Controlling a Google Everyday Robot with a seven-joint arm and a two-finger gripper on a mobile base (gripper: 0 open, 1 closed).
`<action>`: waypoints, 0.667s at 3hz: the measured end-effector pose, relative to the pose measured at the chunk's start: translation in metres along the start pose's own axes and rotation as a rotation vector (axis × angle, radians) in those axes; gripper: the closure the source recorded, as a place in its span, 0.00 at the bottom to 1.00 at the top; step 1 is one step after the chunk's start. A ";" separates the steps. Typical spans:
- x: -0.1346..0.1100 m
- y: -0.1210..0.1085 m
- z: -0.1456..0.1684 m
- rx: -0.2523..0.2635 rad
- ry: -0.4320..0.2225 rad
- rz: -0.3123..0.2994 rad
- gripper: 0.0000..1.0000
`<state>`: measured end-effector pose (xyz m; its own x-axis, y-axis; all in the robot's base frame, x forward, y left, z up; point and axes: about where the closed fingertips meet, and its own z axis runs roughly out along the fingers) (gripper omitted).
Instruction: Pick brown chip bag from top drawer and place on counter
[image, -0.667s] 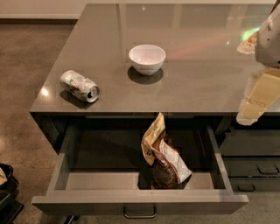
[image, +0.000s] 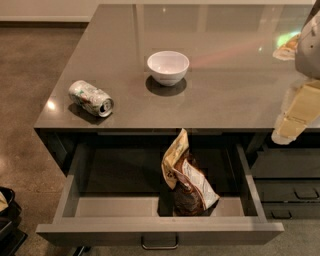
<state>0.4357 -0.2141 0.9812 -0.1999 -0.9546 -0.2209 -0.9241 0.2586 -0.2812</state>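
The brown chip bag (image: 186, 177), cream and dark brown crinkled foil, stands upright inside the open top drawer (image: 160, 232), right of its middle. The drawer is pulled out from under the counter (image: 225, 85), and its small bar handle faces me. My gripper (image: 292, 120), cream-coloured, hangs at the right edge of the view over the counter's front right corner. It is above and to the right of the bag, well apart from it, and holds nothing that I can see.
A white bowl (image: 168, 66) stands mid-counter and a crushed silver can (image: 91, 98) lies near the front left. Darker drawers with handles (image: 290, 192) sit to the right of the open drawer. A dark object (image: 7, 215) is at the floor's lower left.
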 end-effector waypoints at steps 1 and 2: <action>-0.004 0.029 0.002 0.032 -0.079 -0.022 0.00; -0.011 0.073 0.037 0.022 -0.210 0.047 0.00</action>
<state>0.3826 -0.1794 0.9283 -0.1681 -0.8905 -0.4228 -0.9077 0.3072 -0.2860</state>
